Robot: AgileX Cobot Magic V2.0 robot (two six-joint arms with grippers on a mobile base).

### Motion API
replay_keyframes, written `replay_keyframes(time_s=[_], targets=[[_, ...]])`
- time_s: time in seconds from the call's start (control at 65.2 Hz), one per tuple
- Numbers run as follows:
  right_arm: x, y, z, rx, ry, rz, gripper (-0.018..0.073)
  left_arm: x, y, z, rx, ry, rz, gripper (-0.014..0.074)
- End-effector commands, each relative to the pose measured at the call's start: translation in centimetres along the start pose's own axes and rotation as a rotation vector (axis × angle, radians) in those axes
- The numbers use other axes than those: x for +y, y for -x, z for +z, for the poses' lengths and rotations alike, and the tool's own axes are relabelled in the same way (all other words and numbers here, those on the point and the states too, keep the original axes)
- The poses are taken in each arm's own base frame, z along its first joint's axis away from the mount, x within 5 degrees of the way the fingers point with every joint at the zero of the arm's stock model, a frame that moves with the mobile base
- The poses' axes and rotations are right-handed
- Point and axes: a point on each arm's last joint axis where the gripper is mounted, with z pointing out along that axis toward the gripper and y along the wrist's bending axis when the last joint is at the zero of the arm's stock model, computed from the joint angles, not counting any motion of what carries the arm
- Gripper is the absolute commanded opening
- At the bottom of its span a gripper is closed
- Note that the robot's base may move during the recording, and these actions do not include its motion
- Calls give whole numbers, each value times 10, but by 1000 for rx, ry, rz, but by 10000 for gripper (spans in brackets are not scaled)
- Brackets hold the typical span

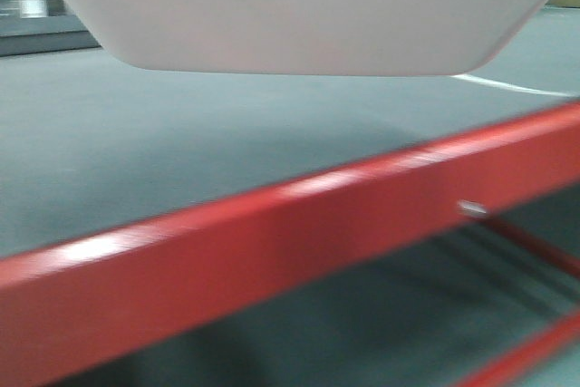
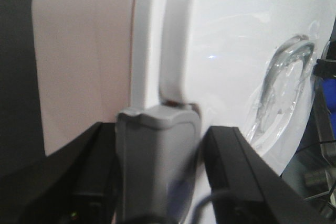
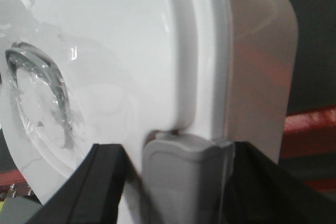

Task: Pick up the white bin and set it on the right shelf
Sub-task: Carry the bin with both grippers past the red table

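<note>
Am clenching left tool (image 2: 160,129) and right tool (image 3: 178,148) on grey end latches (image 2: 157,153) of white bin (image 1: 299,15), one per end, keeping it level. Bin hanging clear above red-framed counter (image 1: 272,224), so judging am carrying it; right shelf not showing.

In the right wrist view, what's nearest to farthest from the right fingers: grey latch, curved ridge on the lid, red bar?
1. Grey latch, between the right gripper's fingers.
2. Curved ridge, left on the white bin's lid.
3. Red bar, right, behind the bin.
</note>
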Motion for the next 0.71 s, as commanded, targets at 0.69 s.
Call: replay_keyframes(time_s=[0.69], targets=[[35, 8, -10, -49, 226, -6, 328, -31, 11, -9, -84, -160, -3, 176]])
